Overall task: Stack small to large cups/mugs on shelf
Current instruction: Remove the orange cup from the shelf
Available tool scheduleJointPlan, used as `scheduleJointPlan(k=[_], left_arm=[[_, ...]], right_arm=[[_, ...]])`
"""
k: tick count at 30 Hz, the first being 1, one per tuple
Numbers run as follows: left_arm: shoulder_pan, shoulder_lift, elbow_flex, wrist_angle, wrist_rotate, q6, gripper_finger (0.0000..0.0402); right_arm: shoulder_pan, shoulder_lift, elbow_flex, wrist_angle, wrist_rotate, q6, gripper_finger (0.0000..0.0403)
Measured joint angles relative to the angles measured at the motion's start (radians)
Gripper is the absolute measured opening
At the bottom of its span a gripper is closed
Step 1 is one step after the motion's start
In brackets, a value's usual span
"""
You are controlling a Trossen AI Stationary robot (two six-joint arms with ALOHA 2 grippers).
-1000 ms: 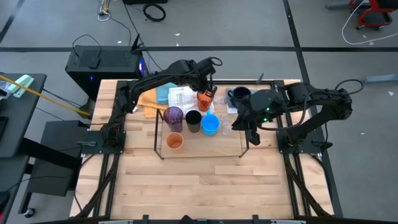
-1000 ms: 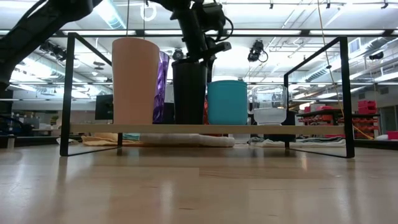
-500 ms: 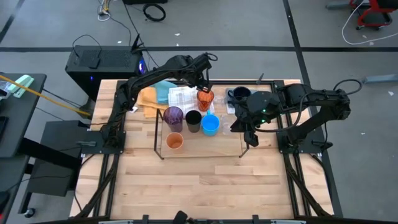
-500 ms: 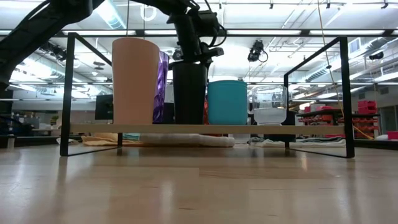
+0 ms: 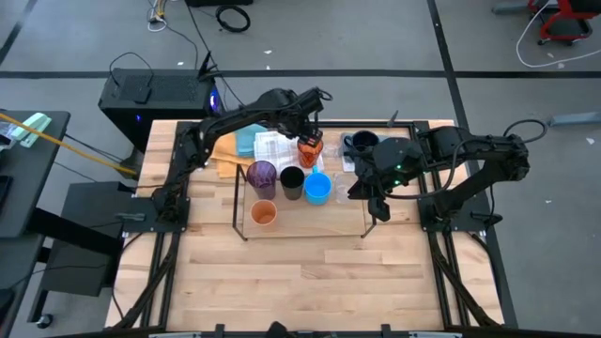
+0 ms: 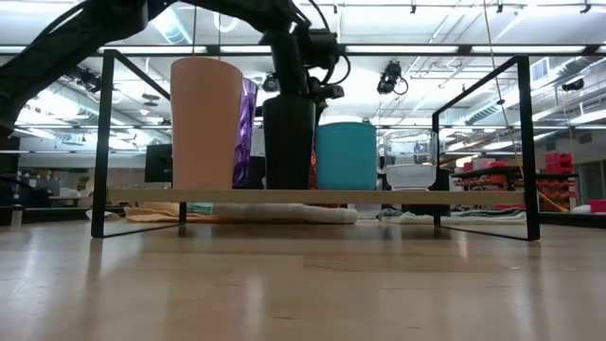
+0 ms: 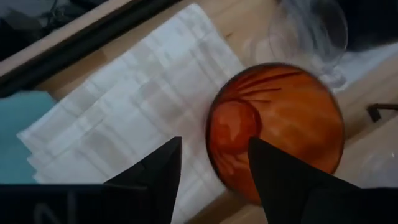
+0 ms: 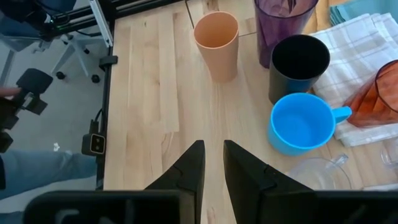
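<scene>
Left gripper [image 5: 310, 134] open, fingers straddling orange ribbed cup [image 7: 277, 127] beside white towel [image 7: 137, 124]; not gripping. Right gripper [image 8: 213, 163] narrowly parted, empty, beside shelf [image 5: 240, 222].

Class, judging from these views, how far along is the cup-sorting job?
Done: purple cup, black cup, blue mug and pale orange cup stand on the shelf. In hand: left claw open above the ribbed orange cup. Left: navy mug.

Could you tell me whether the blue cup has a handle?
Yes, the right wrist view shows a small handle sticking out from the side of the blue cup.
</scene>
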Motion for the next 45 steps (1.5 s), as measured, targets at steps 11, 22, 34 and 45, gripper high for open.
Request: scheduleJointPlan(k=[11, 22, 34, 45], left_arm=[[0.001, 0.031, 0.002, 0.012, 0.0, 0.005, 0.0191], [0.0, 0.07, 0.0, 0.02, 0.019, 0.007, 0.0182], [0.002, 0.072, 0.001, 0.049, 0.032, 0.008, 0.0178], [0.018, 0.066, 0.134, 0.004, 0.043, 0.043, 0.0175]], right_arm=[[0.0, 0.0, 0.0, 0.001, 0.0, 0.003, 0.0066], [0.0, 0.0, 0.0, 0.0, -0.001, 0.004, 0.0066], [0.0, 0.0, 0.0, -0.001, -0.001, 0.004, 0.0066], [0.0, 0.0, 0.0, -0.004, -0.001, -0.001, 0.0067]])
